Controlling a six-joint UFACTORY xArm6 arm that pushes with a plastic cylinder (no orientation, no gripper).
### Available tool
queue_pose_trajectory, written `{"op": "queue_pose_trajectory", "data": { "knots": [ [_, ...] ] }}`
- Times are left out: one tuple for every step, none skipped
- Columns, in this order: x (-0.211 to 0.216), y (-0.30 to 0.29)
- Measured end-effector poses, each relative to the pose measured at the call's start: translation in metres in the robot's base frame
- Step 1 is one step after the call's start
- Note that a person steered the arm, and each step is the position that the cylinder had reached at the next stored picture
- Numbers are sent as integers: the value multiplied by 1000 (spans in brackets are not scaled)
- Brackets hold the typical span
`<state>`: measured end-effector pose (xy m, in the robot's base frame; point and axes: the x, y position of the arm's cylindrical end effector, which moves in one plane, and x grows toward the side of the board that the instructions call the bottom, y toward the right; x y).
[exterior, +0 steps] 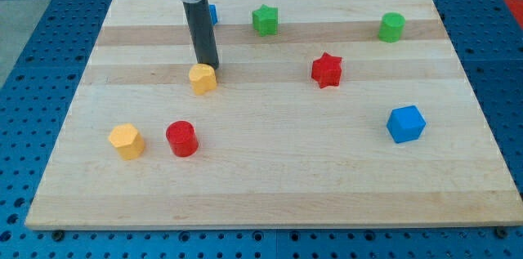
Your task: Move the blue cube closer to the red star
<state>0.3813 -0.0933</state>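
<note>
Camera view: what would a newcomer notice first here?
The dark rod comes down from the view's top, my tip right at the top edge of a yellow block. The blue cube sits alone at the view's right, below and right of the red star. Both lie well away from my tip.

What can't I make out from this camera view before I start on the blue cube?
- Camera view: a blue block behind the rod near the view's top; the rod hides most of it, so its shape is unreadable.
- My tip sits at the yellow block; contact or a small gap cannot be told.
- The arm above the rod is cut off by the top edge.
- The blue cube and red star show fully.
</note>
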Motion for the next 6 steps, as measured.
{"op": "queue_pose_trajectory", "data": {
  "knots": [
    [38, 41],
    [68, 70],
    [123, 150],
    [185, 194],
    [194, 260],
    [194, 272]
  ]
}}
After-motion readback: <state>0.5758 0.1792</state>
